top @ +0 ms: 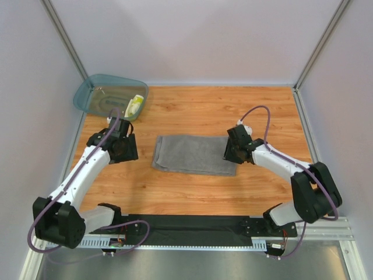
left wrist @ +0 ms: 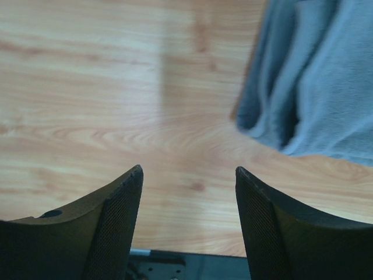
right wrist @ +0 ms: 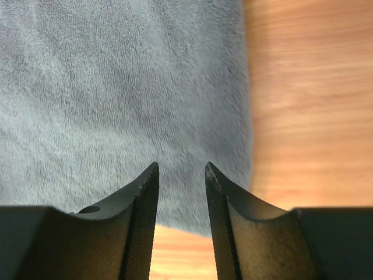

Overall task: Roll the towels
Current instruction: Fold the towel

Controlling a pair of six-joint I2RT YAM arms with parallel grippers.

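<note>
Grey towel (top: 195,154): flat, folded into a rectangle, not rolled, on middle of wooden table (top: 204,111).
Teal tub (top: 81,96): beyond towel to far left, well apart from it.
Left pincer (left wrist: 189,169): over bare table just left of towel, jaws wide apart, nothing between.
Right pincer (right wrist: 182,164): over towel's right edge, jaws narrowly apart, nothing clamped; contact with towel cannot be told.
Yellow-and-white cloth (top: 135,105): bunched inside tub, on side nearest towel.
</note>
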